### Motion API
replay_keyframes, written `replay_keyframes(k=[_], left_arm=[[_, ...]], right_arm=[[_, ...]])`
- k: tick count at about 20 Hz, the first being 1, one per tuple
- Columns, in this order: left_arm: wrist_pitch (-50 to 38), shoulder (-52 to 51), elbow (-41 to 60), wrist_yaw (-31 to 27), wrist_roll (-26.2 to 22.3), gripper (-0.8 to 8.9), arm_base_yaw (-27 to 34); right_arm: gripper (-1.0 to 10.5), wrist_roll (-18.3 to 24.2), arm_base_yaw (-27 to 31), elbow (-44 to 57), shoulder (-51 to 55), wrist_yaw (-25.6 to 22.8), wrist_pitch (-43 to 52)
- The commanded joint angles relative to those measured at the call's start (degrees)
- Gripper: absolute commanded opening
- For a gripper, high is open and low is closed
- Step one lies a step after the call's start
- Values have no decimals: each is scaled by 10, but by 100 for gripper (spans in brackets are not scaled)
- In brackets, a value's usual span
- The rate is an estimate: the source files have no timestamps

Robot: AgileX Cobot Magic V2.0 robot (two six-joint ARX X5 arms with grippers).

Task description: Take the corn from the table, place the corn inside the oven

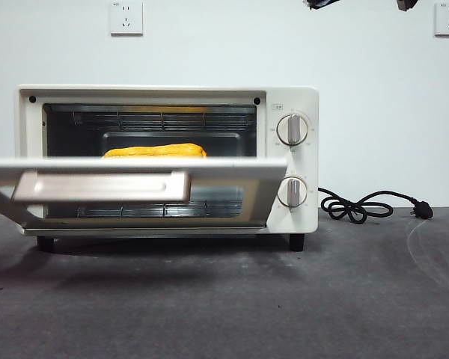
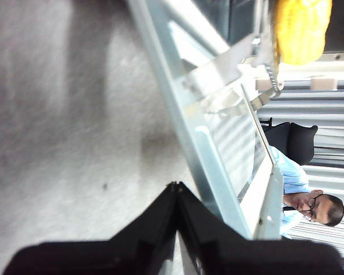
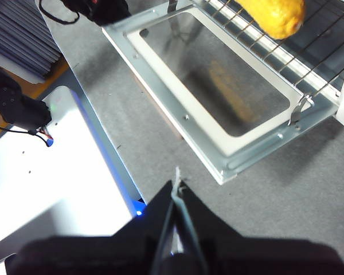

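- Because it carries everything, the worktop (image 1: 224, 307) comes first: a dark grey matte surface, broad and flat, with the oven standing toward its left and far side so the space in front of it is open for the arms to reach in.
- Next, the oven (image 1: 299, 105) is a cream box with its door (image 1: 135, 173) raised only partway, which is why the rack (image 3: 286, 57) inside is exposed from above and the front. Two knobs (image 1: 292, 129) sit on its right face, and a black cord (image 1: 359, 206) trails off to the right along the worktop.
- Lying lengthwise on the rack, well inside the oven, is the corn (image 1: 156, 151); resting there free of any grip, it looks already delivered, so I judge that only shutting the door may remain.
- Over the worktop just beside the door's left edge, the left pincer (image 2: 176, 186) has its jaws pressed together on nothing, placed, I would guess, to lift the door the rest of the way.
- Drawn back nearer than the door's front edge, the right pincer (image 3: 176, 184) is likewise closed tight and empty, apparently waiting clear of the door's swing.
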State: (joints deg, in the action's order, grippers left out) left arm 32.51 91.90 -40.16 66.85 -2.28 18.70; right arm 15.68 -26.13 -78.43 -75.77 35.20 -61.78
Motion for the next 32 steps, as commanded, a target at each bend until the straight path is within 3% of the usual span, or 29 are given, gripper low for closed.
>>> replay_keyframes(k=[1, 9, 19, 21, 26, 32], left_arm=[[-3, -21, -24, 34, 17, -8, -2], [-5, -84, -122, 39, 78, -8, -3], [-2, -96, -212, 5, 98, -8, -37], [17, -115, -212, -31, 96, -7, -43], [89, -215, -212, -185, 65, -7, -83], [137, -389, -212, -298, 82, -7, -205]], right_arm=[[-12, 4, 0, -1, -3, 3, 6], [-12, 4, 0, -1, -3, 3, 19], [-12, -2, 0, -1, -3, -3, 19], [-12, -7, 0, -1, -3, -24, 19], [-12, -23, 0, -1, -3, -65, 22], [-12, -27, 0, -1, -3, -67, 23]])
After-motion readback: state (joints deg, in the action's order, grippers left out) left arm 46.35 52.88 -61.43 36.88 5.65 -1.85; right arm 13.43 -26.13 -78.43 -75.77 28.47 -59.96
